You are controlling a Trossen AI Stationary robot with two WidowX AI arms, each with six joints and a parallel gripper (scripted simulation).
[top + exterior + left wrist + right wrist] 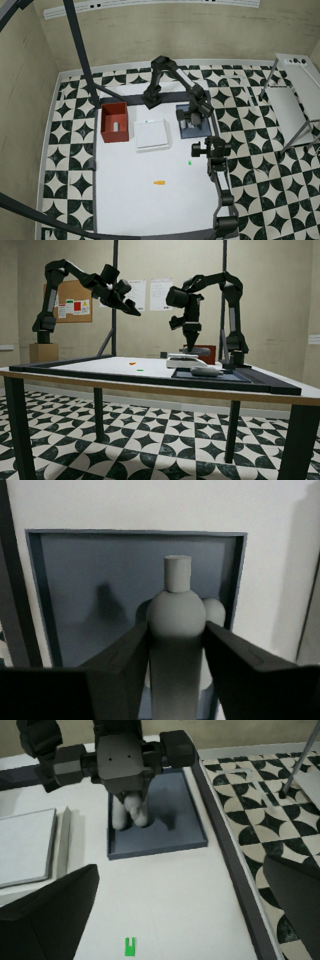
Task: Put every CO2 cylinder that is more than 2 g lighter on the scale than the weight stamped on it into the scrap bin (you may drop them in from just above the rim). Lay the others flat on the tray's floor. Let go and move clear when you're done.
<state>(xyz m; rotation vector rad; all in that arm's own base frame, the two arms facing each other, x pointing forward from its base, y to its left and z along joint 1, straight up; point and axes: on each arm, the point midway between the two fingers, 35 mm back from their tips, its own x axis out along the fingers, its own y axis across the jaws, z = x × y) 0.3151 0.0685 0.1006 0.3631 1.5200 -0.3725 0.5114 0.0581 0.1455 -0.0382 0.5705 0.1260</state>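
Note:
My left gripper is shut on a grey CO2 cylinder and holds it level above the blue tray. Its stamp is too blurred to read. Two grey cylinders lie side by side in the tray: one cylinder near the scale-side wall, the other cylinder beside it, partly hidden under the held one. Another cylinder is in the red scrap bin. The white scale bears nothing. My right gripper is open and empty.
The right arm's gripper stands high over the table, near the tray's front side. A green piece and an orange piece lie on the table. The scale stands between bin and tray.

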